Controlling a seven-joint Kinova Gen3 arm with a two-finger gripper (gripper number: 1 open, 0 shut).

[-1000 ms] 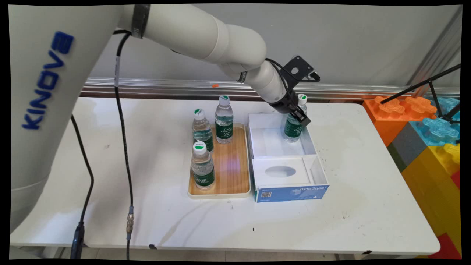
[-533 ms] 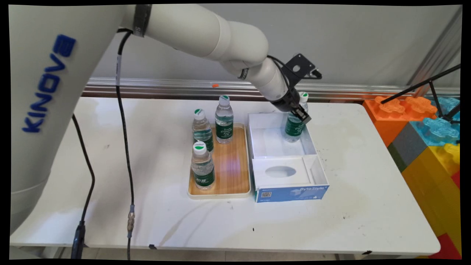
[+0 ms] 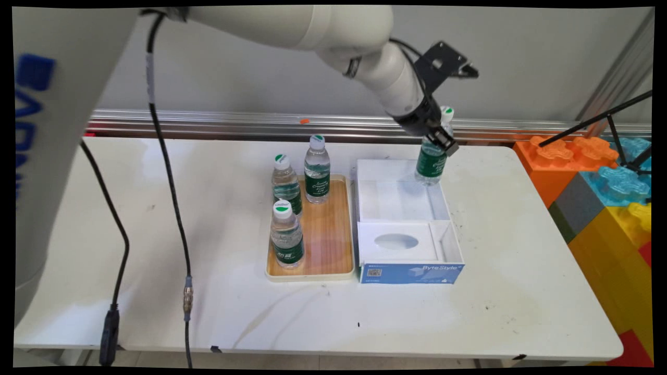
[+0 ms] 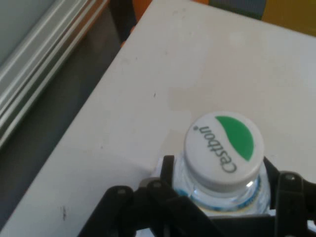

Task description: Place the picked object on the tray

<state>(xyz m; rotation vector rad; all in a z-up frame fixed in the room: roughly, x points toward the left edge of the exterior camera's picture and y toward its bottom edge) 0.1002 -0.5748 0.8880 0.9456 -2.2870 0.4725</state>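
My gripper (image 3: 437, 139) is shut on a water bottle (image 3: 432, 159) with a green label and a white cap, holding it by the neck. The bottle hangs upright above the far right corner of the open white and blue box (image 3: 406, 198). In the hand view the bottle's cap (image 4: 223, 146) sits between the black fingers (image 4: 291, 192), with the white table below. Three more water bottles stand on the wooden tray (image 3: 325, 234) left of the box: one at the front (image 3: 286, 234), two at the back (image 3: 285, 183) (image 3: 317, 169).
Black cables (image 3: 172, 208) hang from the arm over the table's left half. Coloured foam blocks (image 3: 599, 177) are stacked off the table's right edge, with a black stand (image 3: 620, 135) above them. A metal rail (image 3: 234, 122) runs along the wall behind the table.
The gripper has risen and moved right and away with the bottle, lifting it out of the box's far compartment. The box has shifted slightly.
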